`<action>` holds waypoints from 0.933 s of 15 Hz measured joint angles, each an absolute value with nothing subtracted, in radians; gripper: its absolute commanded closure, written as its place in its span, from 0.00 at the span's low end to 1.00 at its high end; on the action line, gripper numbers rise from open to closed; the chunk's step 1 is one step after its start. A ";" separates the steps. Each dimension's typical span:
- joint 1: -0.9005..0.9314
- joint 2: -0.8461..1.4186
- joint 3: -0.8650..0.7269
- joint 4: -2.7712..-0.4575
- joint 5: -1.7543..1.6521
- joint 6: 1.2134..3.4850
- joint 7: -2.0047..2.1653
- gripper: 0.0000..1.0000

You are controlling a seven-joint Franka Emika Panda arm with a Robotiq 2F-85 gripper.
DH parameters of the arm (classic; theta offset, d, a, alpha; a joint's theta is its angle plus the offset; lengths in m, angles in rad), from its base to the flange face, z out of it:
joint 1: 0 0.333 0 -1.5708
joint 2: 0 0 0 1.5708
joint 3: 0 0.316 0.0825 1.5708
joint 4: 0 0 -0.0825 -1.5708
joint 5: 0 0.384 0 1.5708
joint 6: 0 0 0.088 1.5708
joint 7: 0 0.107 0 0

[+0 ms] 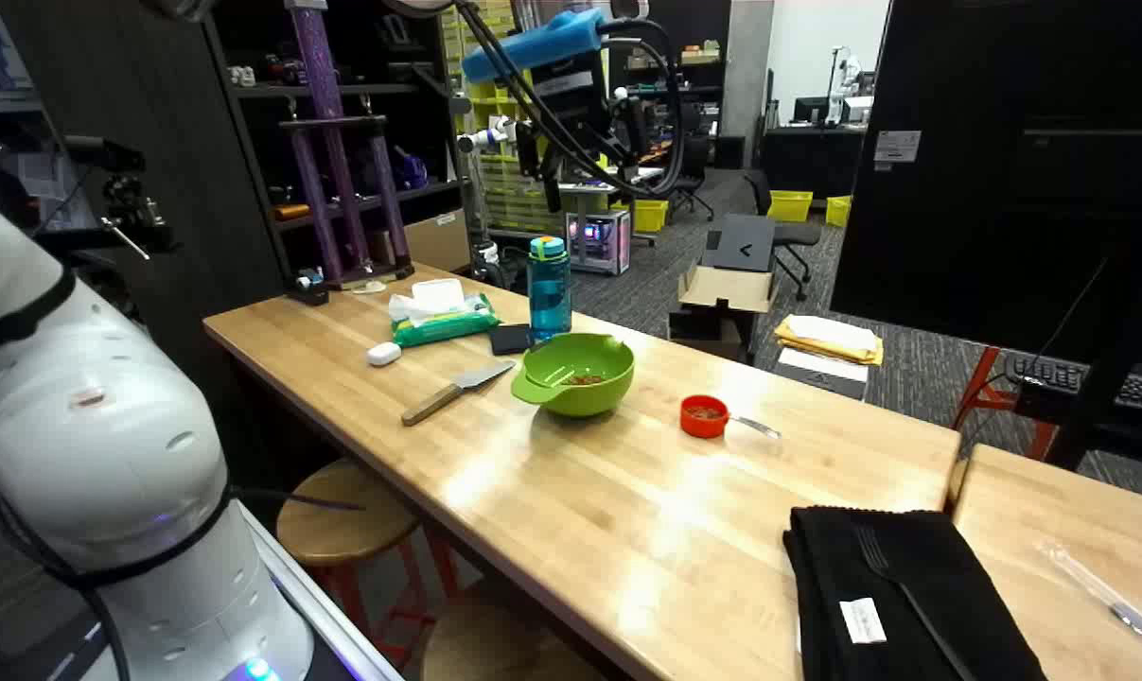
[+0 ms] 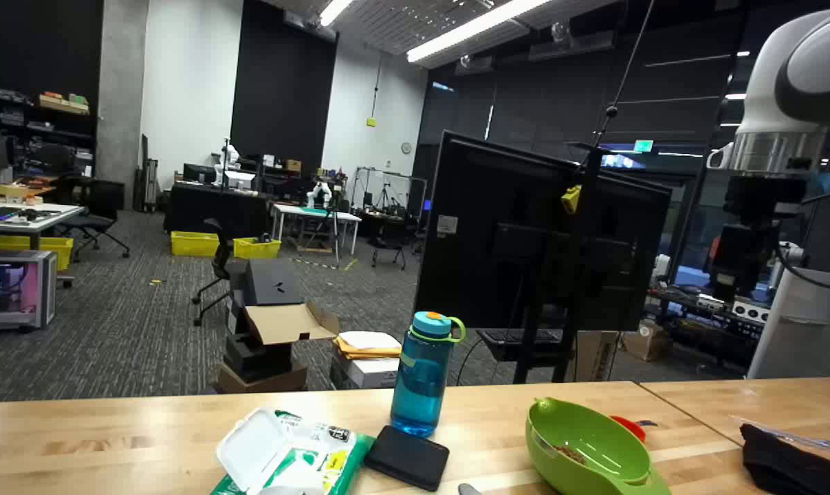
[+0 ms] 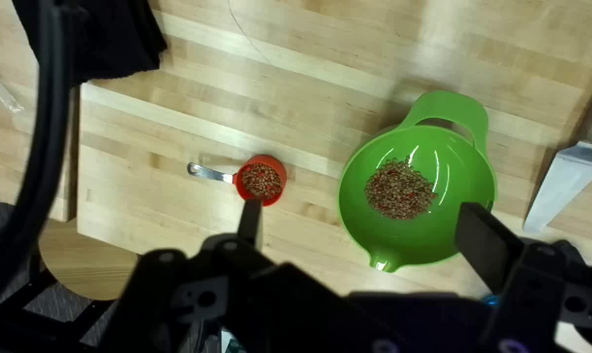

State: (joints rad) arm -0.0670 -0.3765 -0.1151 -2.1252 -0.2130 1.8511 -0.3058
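The gripper (image 3: 359, 211) hangs well above the table (image 3: 300, 117), apart from everything on it, its jaws spread wide. Reckoned in the wrist view from midway between the fingertips, the green bowl (image 3: 423, 238) lies below toward two o'clock, its handle pointing to one and its spout to seven, a heap of small brown bits (image 3: 398, 189) inside. The red cup (image 3: 262, 160), with similar bits, sits at ten o'clock, its metal handle toward nine; the cake server (image 3: 565, 181) lies near three, beyond the bowl.
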 measured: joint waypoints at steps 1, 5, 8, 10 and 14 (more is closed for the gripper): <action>-0.067 -0.376 -0.115 -2.125 -0.213 1.852 -0.306 0.00; -0.067 -0.374 -0.116 -2.124 -0.213 1.852 -0.306 0.00; -0.067 -0.360 -0.125 -2.124 -0.213 1.854 -0.306 0.00; -0.068 -0.341 -0.140 -2.121 -0.210 1.869 -0.306 0.00; -0.077 -0.273 -0.186 -2.091 -0.180 1.914 -0.311 0.00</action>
